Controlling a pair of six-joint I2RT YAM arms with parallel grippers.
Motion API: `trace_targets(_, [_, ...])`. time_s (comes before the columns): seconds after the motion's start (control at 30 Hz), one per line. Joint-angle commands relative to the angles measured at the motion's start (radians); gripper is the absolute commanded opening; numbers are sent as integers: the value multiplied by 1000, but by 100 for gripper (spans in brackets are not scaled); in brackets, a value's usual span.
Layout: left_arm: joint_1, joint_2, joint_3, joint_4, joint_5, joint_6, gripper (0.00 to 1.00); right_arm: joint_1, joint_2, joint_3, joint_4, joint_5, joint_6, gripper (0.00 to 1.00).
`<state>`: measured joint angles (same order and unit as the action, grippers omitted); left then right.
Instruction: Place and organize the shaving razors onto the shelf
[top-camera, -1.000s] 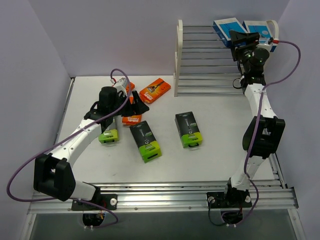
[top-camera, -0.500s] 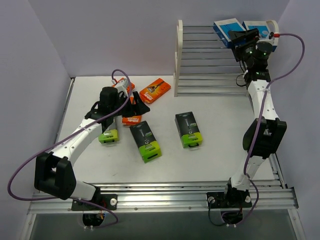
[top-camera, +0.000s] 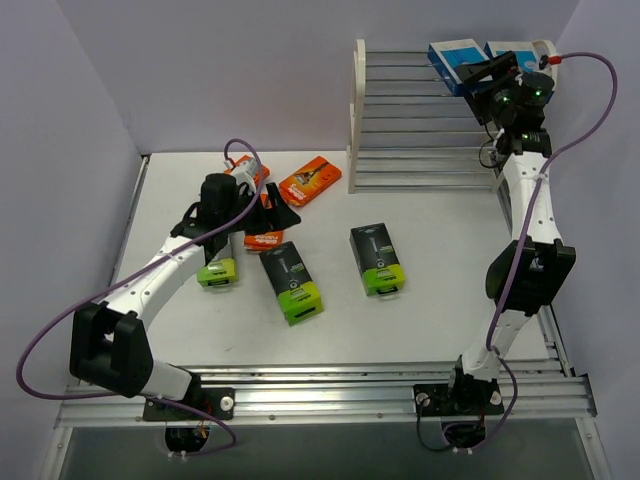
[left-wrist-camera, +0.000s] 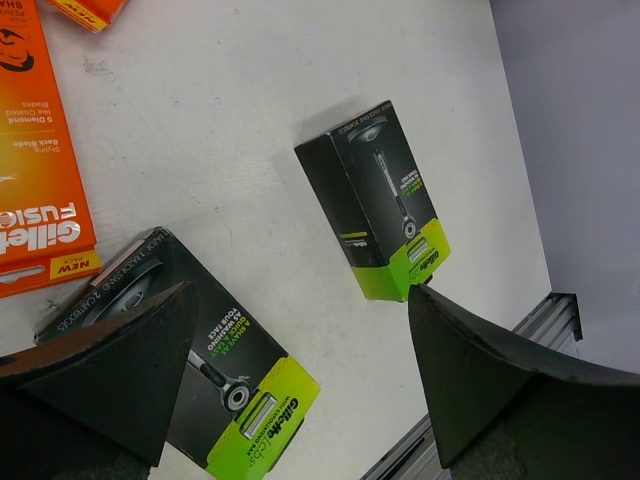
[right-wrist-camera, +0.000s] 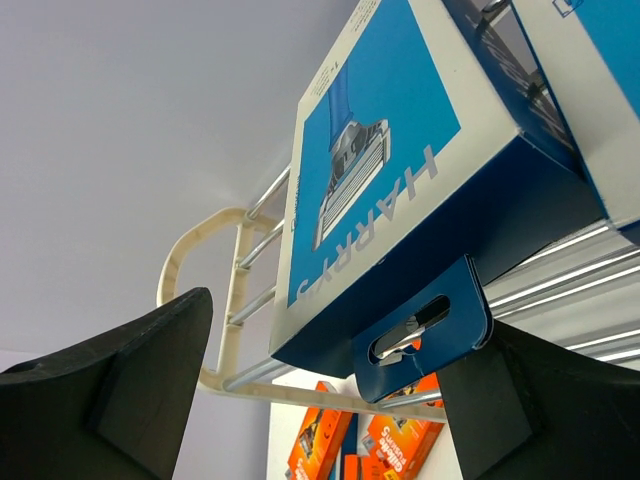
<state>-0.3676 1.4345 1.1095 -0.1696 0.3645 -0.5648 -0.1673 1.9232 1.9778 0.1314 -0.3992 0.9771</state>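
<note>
White tabletop (top-camera: 450, 300) bearing cream-white plastic rack of silvery rods (top-camera: 357, 100). Right gripper (top-camera: 487, 68) spread beside blue-and-white razor pack (top-camera: 450, 52) on rack's top; left gripper (left-wrist-camera: 300, 292) spread above black lime-ended razor pack (left-wrist-camera: 230, 370), front-left of rack.

The shelf (top-camera: 400, 120) is standing at the far right of the table (top-camera: 440, 320), and two packs (top-camera: 452, 58) are lying side by side on its top tier, toward the right end. On the table, left of the shelf, a far pack (top-camera: 310, 181) is lying near the shelf's foot, and a second far pack (top-camera: 261, 177) is sitting further left. Nearer the arms, a left pack (top-camera: 217, 271), a middle pack (top-camera: 291, 282) and a right pack (top-camera: 377, 259) are lying in a loose row, apart from one another, with a sixth pack (top-camera: 263, 238) lying just behind the middle one.
</note>
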Motion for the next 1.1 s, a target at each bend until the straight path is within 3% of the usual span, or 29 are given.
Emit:
trace_targets(0.0, [4,4,38,12,25,-3,94,-8,13,85,-47,-39,-61,82])
trace_targets(0.3, [7,12,39,12,36,-9,94,-8,49,154,-127,-72,-103,82])
trace_targets(1.07, [13,29,42,10,53,-14,94,9,137,254,-118,-116,-97,82])
